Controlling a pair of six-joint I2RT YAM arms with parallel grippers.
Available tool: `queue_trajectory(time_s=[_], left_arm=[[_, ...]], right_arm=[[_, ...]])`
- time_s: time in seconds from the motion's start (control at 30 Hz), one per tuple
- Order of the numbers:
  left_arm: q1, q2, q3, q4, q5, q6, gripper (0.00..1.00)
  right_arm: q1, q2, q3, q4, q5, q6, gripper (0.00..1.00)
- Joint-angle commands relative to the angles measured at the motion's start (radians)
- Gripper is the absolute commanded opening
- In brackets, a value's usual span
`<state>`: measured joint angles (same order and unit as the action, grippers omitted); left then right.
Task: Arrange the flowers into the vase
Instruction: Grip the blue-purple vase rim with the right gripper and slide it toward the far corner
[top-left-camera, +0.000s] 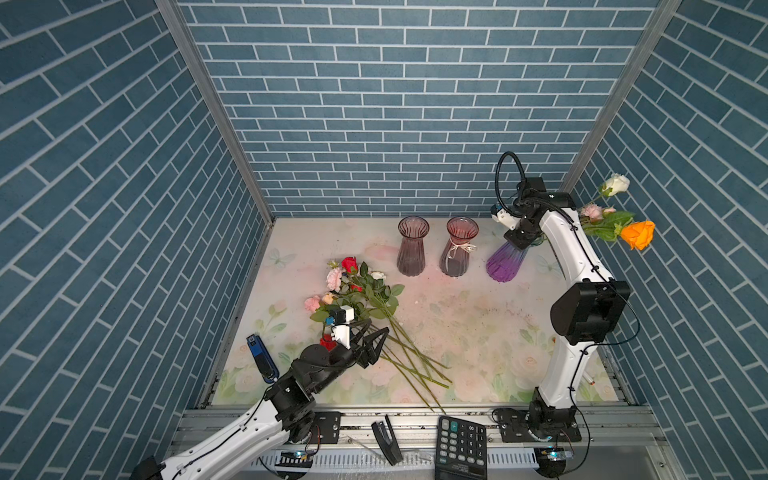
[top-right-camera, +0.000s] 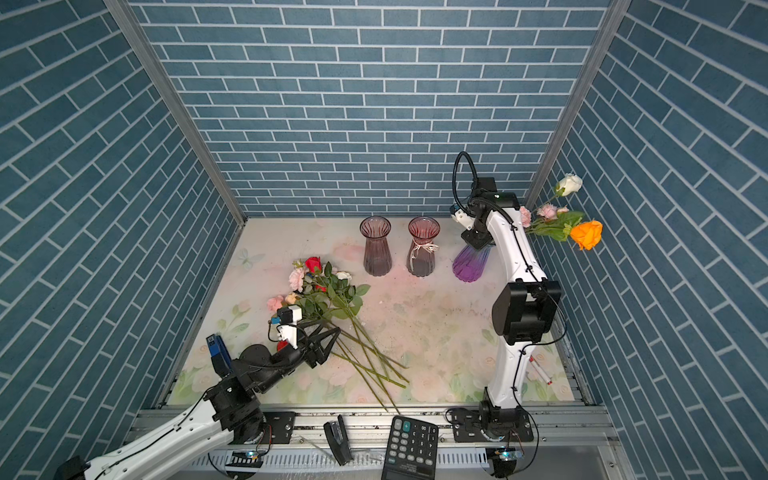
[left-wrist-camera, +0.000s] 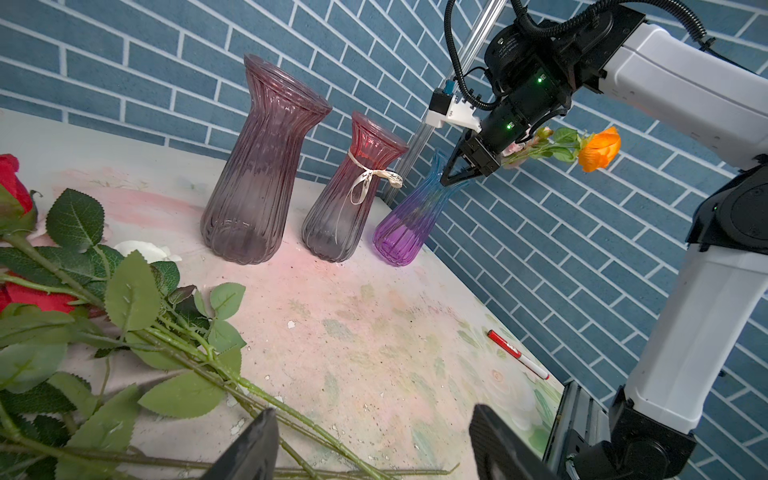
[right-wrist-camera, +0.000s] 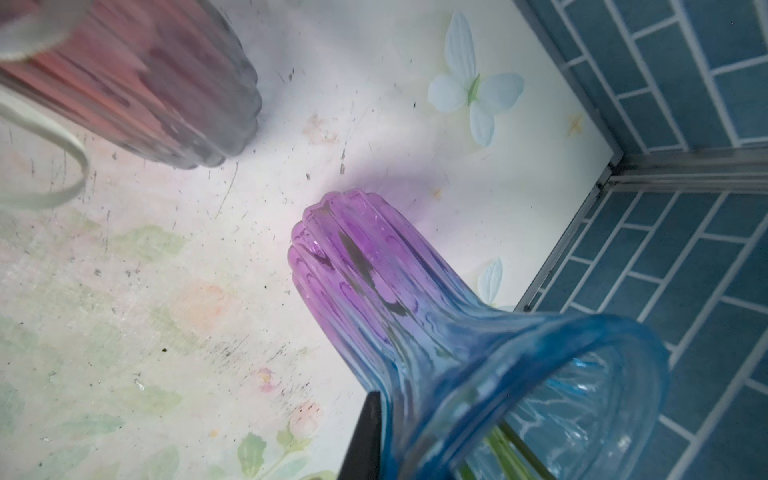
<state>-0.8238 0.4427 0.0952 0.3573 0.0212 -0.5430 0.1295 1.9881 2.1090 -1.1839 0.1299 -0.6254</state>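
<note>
An orange rose (top-left-camera: 638, 235), a white rose (top-left-camera: 617, 183) and a pink bloom (top-left-camera: 590, 211) already stick out of the purple vase (top-left-camera: 505, 262) at centre right in both top views. The vase leans, and the right claw (left-wrist-camera: 453, 176) is pressed together on its blue rim, seemingly with one finger outside the glass.

The other flowers (top-left-camera: 361, 291) lie heaped on the table (top-left-camera: 478, 332) left of centre, their stems (top-left-camera: 415, 357) fanned toward the lower edge. The left claw (top-left-camera: 378, 326) hangs spread above those stems, gripping nothing.

The step in hand looks like shifting the purple vase with the right claw. Fetching the next flower afterwards calls for dropping onto a single stem where it lies apart from its crossed neighbours and closing on it. The flower then has to be carried across and fed, cut end first, into the vase's mouth.
</note>
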Motion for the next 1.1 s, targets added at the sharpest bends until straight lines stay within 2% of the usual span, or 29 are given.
queue_trajectory(time_s=[0.0,0.23,0.37,0.53,0.67,0.87,0.93,1.07], left_arm=[[0.008,0.000,0.019,0.008,0.002,0.003,0.75],[0.026,0.066,0.044,0.039,0.019,0.011,0.75],[0.049,0.139,0.054,0.088,0.049,0.012,0.74],[0.074,0.223,0.061,0.138,0.105,0.003,0.74],[0.090,0.239,0.053,0.167,0.122,-0.004,0.74],[0.098,0.222,0.029,0.198,0.118,-0.017,0.74],[0.101,0.217,0.029,0.189,0.114,-0.020,0.74],[0.107,0.218,0.031,0.187,0.120,-0.023,0.74]], right_arm=[[-0.007,0.004,0.096,0.039,0.048,-0.078,0.00],[-0.033,0.060,0.135,0.071,0.145,-0.068,0.00],[-0.076,0.068,0.146,0.088,0.137,-0.040,0.00],[-0.081,0.098,0.152,0.097,0.162,-0.026,0.00],[-0.080,0.116,0.151,0.111,0.190,-0.013,0.00],[-0.080,0.139,0.145,0.113,0.166,0.009,0.00],[-0.079,0.139,0.146,0.111,0.153,0.009,0.02],[-0.079,0.130,0.144,0.111,0.128,0.023,0.12]])
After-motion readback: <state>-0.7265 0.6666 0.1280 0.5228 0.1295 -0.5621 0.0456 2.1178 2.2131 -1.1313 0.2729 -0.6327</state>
